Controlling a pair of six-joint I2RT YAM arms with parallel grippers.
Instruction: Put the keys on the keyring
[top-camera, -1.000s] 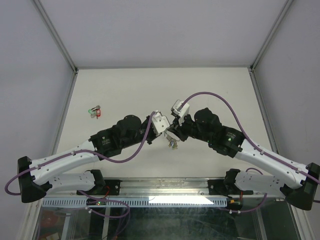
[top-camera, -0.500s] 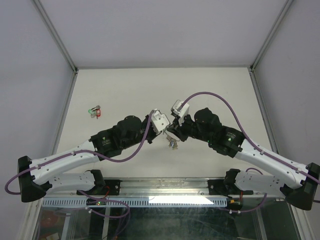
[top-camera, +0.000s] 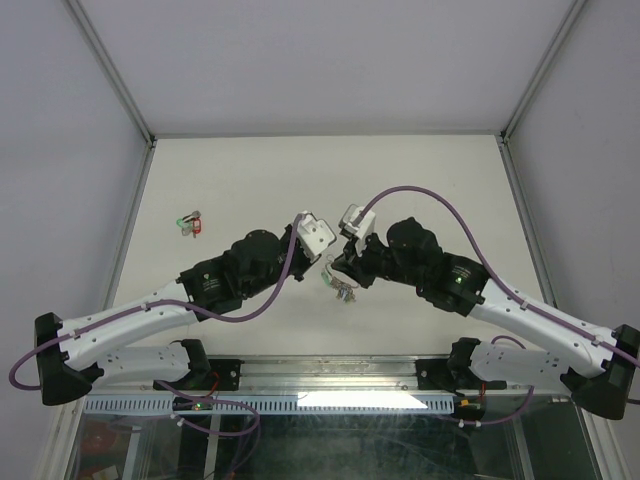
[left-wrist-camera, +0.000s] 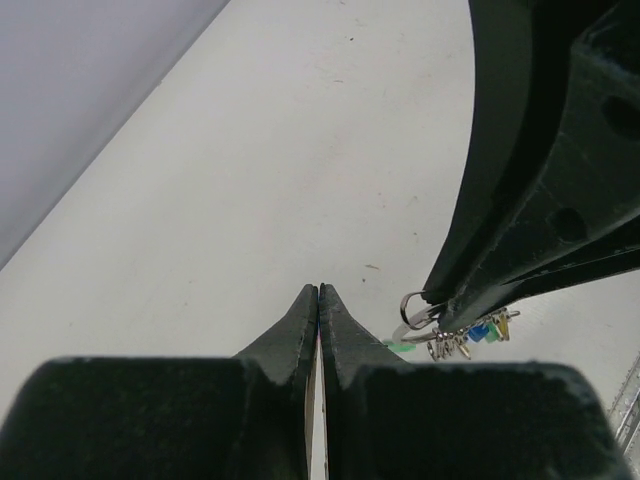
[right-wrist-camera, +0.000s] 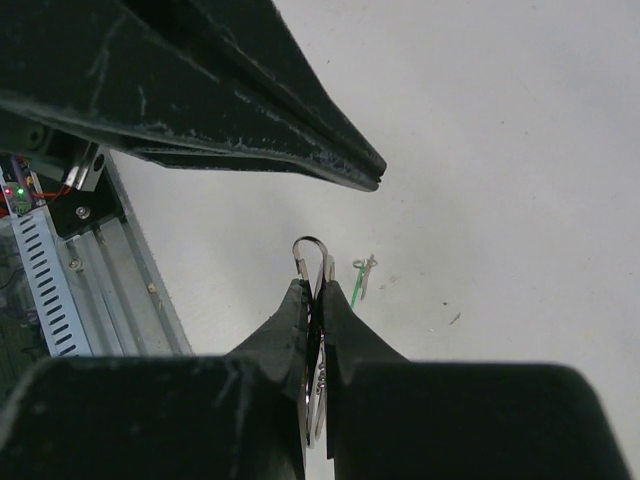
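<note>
Fingers (left-wrist-camera: 295, 325) of the left gripper (left-wrist-camera: 318, 290) are pressed flat together, and nothing is held between them. Those of the right gripper (right-wrist-camera: 313, 292) are closed on the keyring (right-wrist-camera: 312, 252): its thin wire loop is pinched between the tips, and a curved part of it sticks out just past them.

From the left wrist, the keyring is seen at the tip of the right gripper, lifted off the table (top-camera: 420, 175). A cluster of small keys (left-wrist-camera: 462, 340) hangs below the ring. A blue tag and a yellow tag can be made out among them, but how each one is attached cannot be told.

A green key (right-wrist-camera: 362, 278) hangs with the other keys on the ring held up by the right gripper. It is seen just beside the right fingertips from the right wrist, and just beside the left fingertips from the left wrist.

From above, the two grippers are brought close together over the near middle of the table, tips almost facing and not touching. The left gripper is empty beside the held ring.

A small bundle with red and green tags (top-camera: 189, 223) is seen at the far left of the table, well apart from both grippers.
</note>
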